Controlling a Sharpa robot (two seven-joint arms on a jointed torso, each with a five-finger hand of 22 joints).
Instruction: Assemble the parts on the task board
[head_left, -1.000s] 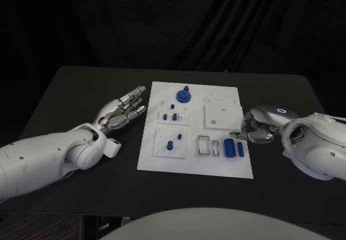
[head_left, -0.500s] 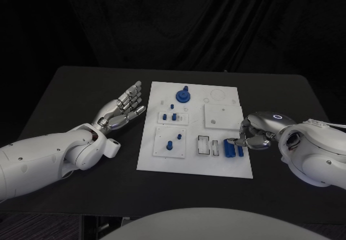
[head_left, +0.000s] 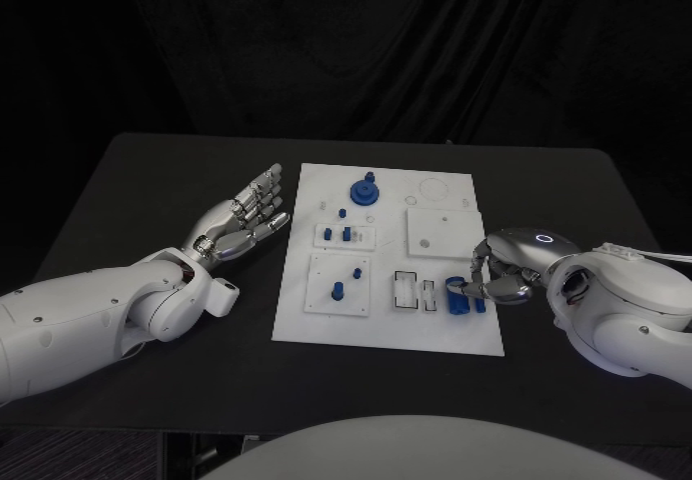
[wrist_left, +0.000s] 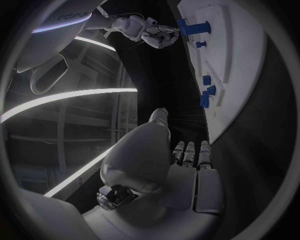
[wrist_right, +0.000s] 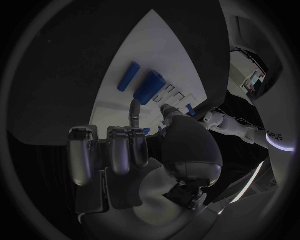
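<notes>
Two white arms reach over the black counter (head_left: 144, 190), one from 9 o'clock, one from 3 o'clock. At the counter's centre lies the white task board (head_left: 433, 335). The left robot hand (head_left: 248, 222) rests at the board's 9 o'clock side, apart from it, released, fingers extended and holding nothing. The right robot hand (head_left: 493, 275) sits at the board's 4 o'clock edge, fingers curled over two blue cylinders (head_left: 460, 298); whether it grasps them cannot be told. A blue peg part (head_left: 366, 190) stands near 12 o'clock on the board; smaller blue parts (head_left: 340, 234) lie left of its centre.
</notes>
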